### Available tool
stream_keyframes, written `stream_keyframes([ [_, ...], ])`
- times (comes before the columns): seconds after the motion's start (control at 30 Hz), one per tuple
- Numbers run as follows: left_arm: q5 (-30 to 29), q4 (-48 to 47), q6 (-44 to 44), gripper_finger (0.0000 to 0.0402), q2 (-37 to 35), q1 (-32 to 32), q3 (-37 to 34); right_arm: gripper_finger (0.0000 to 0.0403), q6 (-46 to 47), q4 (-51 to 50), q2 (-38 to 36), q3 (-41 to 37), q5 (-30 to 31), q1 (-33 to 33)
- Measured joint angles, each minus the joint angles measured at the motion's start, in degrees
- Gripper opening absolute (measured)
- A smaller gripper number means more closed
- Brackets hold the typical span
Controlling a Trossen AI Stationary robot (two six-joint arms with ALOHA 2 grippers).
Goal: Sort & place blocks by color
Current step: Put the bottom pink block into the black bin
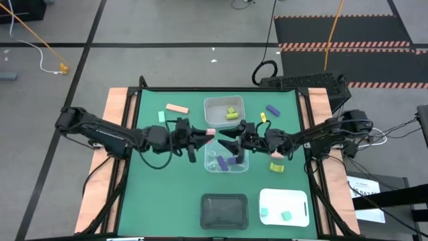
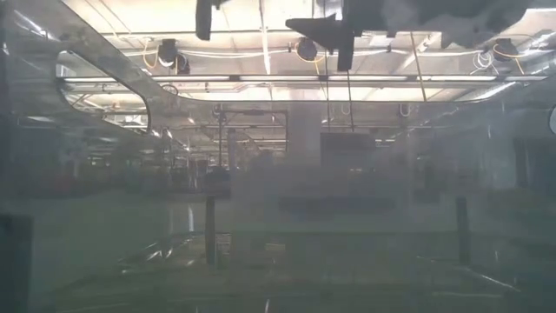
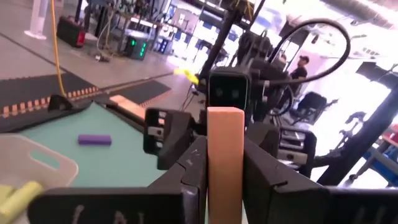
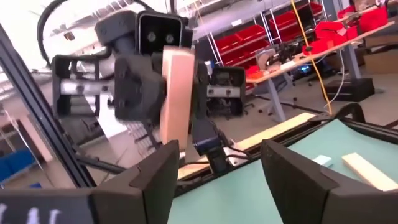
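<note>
Block in hand: a salmon-pink block (image 3: 225, 158) is clamped upright between the fingers of my left gripper (image 1: 204, 137), lifted above the middle of the green table (image 1: 150, 201).

Left gripper: squeezed tight on that block, pointing toward three o'clock.

Right gripper: my right gripper (image 1: 227, 142) faces the left one head-on, just beside the block's free end, pointing toward nine o'clock. Its fingers (image 4: 297, 180) stand apart and nothing is between them yet.

Below us: a clear tray (image 1: 226, 163) with purple blocks (image 1: 231, 161) sits under both grippers.

Other trays: a second clear tray (image 1: 215, 107) at twelve o'clock holds two yellow-green blocks (image 1: 232, 114). A white tray (image 1: 297, 199) at about five o'clock holds mint green blocks (image 1: 286, 215). A black tray (image 1: 224, 209) at six o'clock looks bare.

Loose blocks: another salmon-pink one (image 1: 176, 108) and a mint one (image 1: 161, 116) lie toward eleven o'clock, a purple one (image 1: 272, 110) toward one o'clock, and a yellow-green one (image 1: 276, 167) toward four o'clock.

Step in hand: this looks to me like a mid-air handover of the salmon-pink block from my left to my right.

Next move: I judge my right must ease around the block's free end and close squarely before my left lets go, or the block drops among the purple ones.
</note>
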Motion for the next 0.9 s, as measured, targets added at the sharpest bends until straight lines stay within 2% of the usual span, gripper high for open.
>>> stream_keyframes([
  [0.27, 0.1, 4.2, -3.3, 0.006, 5.7, 0.0, 0.0, 0.0223, 2.8, 3.1, 3.3, 0.8, -1.1, -0.6],
  [0.37, 0.2, 6.1, -3.3, 0.006, 7.1, 0.0, 0.0, 0.0223, 2.8, 1.0, 3.5, 1.9, -2.9, -0.9],
  [0.6, 0.3, 7.7, -2.5, 0.006, 7.8, 0.3, 0.0, 0.0212, 2.8, -3.2, 3.4, 3.8, -2.9, -1.3],
  [0.73, 0.2, 7.7, -2.5, 0.0066, 7.8, 0.3, 0.0, 0.0162, 2.8, -2.6, 3.4, 3.9, -3.1, -1.3],
  [0.9, 0.7, 7.6, -2.7, 0.0077, 7.8, 0.7, 0.0, 0.0043, 6.3, -2.4, 3.4, 3.9, -4.4, -1.3],
])
